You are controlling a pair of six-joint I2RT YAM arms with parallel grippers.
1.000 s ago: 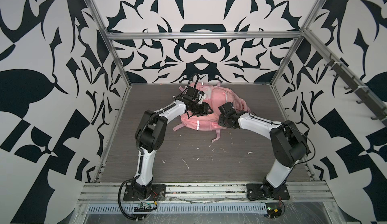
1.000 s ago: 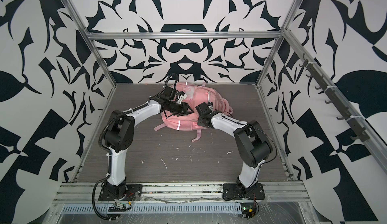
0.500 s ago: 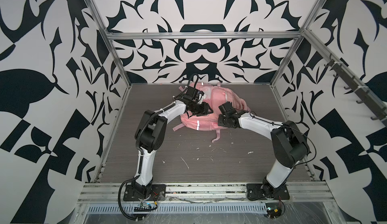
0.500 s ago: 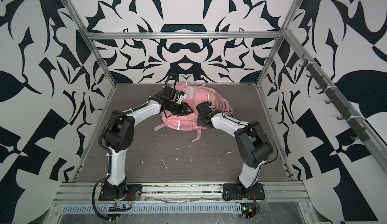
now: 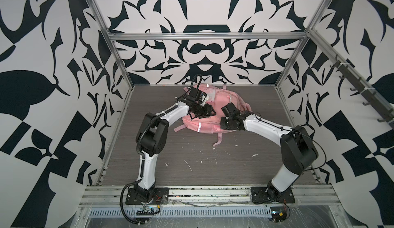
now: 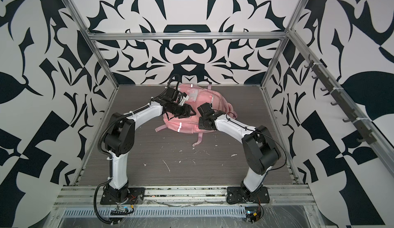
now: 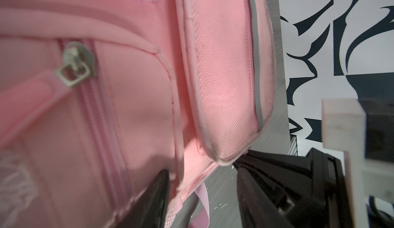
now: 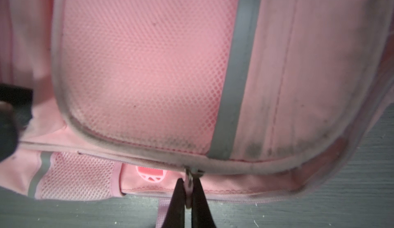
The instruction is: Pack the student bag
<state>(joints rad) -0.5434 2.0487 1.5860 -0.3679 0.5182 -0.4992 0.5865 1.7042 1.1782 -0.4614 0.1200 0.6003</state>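
Bag (image 5: 219,97) lies at the far middle of the counter (image 5: 234,169), its far end close to the back wall. Both arms reach in over it from the near side. One strap (image 5: 218,141) trails off the bag's near edge and lies limp on the counter. A second strap (image 5: 178,128) pokes out to the left.

Left gripper (image 5: 205,114) sits over the bag's left half, angled down. In the left wrist view the jaws stand roughly half apart. One finger (image 7: 157,186) lies against the pink face beside a zip line. The other reaches past the bag's edge, its tip at the corner of a padded mesh panel (image 7: 223,77). A fold of the bag sits between the jaws, but bare counter shows through the gap too, so nothing is clamped. A metal zip slider (image 7: 74,66) with a pink tab sits on the bag face, well clear of this gripper.

Right gripper (image 8: 188,181) is at the bag's near right edge. Its jaws are closed tight, pinching a zip pull (image 8: 188,195) where the zip runs along the seam. A grey strip (image 8: 238,66) crosses the panel above that seam, and a red patch (image 8: 150,174) sits just beside the pull. In both top views the fingertips are hidden under the wrist.

White flecks (image 5: 189,166) dot the near counter.
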